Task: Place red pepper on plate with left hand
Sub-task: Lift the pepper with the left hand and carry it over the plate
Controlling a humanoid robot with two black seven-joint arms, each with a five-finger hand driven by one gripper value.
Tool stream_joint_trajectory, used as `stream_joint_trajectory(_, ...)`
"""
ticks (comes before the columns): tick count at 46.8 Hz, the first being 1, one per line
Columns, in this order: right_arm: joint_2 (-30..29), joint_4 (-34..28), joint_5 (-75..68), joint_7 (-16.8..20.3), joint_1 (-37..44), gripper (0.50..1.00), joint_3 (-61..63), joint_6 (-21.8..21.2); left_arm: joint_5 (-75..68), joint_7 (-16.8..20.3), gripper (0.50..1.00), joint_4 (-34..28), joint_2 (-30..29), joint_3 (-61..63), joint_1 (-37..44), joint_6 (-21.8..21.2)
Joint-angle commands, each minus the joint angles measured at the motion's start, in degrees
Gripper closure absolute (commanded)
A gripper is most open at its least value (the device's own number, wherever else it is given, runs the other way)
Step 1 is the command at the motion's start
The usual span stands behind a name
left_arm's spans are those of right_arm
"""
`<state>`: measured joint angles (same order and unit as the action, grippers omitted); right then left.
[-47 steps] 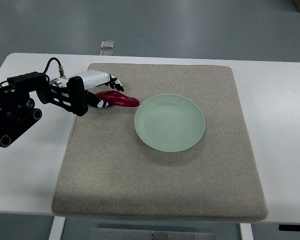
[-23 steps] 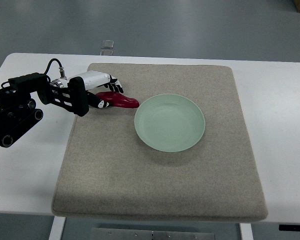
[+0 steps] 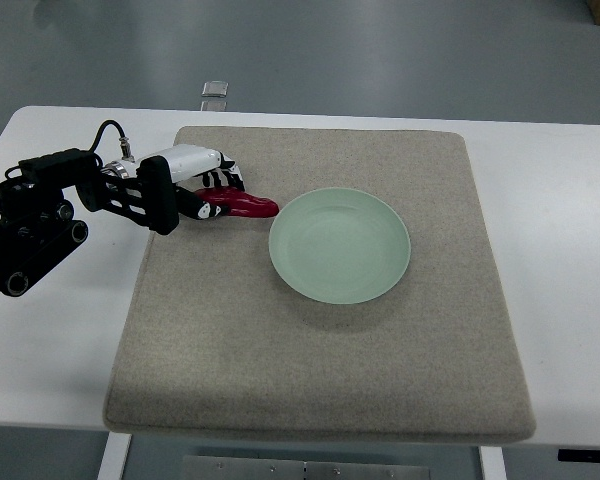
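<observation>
**Left hand closed on pepper, short of the plate**

From my remote station I see one steep top view. Nearest the camera is the front edge of a grey felt mat [image 3: 320, 380], which lies flat on a white table [image 3: 565, 300] and covers most of its middle. The front half of the mat is bare.

Further in, a pale green plate [image 3: 339, 245] sits on the mat, slightly right of centre. I see nothing in its bowl.

At about the same depth, on the left, the black forearm [image 3: 35, 220] comes in from the picture's left edge over the bare table. A black cable [image 3: 105, 135] loops above its wrist. The left hand [image 3: 202, 183], with a white back and dark fingers, is over the left margin of the mat. Its fingers are curled around the thick end of the red pepper [image 3: 238, 205], so I record the hand as clamped on it. The pepper points right, toward the plate; its narrow tip is just beside the plate's left rim and not over it. I cannot tell whether the pepper is lifted off the mat or touching it.

Beyond the mat, at the table's far edge, there is a small clear bracket [image 3: 214, 92]. Behind that is grey floor.
</observation>
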<state>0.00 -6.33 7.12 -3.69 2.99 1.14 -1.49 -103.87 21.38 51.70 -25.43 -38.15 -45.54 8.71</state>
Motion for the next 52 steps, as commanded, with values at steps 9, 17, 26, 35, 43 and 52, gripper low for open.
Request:
stream_joint_trajectory(9, 0.0, 0.0, 0.0, 0.0, 0.0, 0.572, 0.0, -0.01, 0.86, -0.11, 1.0, -0.55, 0.64, -0.17, -0.17, -0.8)
stream_joint_trajectory(17, 0.0, 0.0, 0.0, 0.0, 0.0, 0.572, 0.0, -0.01, 1.04, -1.69, 1.0, -0.46, 0.55, -0.96, -0.43, -2.38)
stream_joint_trajectory(26, 0.0, 0.0, 0.0, 0.0, 0.0, 0.572, 0.0, -0.01, 1.65, -2.13, 1.0, -0.02, 0.55, -2.71, -1.57, -2.82)
stream_joint_trajectory(35, 0.0, 0.0, 0.0, 0.0, 0.0, 0.572, 0.0, -0.01, 2.01, -2.13, 1.0, 2.26, 0.55, -3.42, -3.24, -2.91)
stream_joint_trajectory(43, 0.0, 0.0, 0.0, 0.0, 0.0, 0.572, 0.0, -0.01, 1.92, -1.87, 1.0, 7.0, 0.47, -3.16, -4.65, -2.21)
stream_joint_trajectory(52, 0.0, 0.0, 0.0, 0.0, 0.0, 0.572, 0.0, -0.01, 1.83, -1.34, 1.0, 12.72, 1.08, -2.1, -5.35, -1.5)
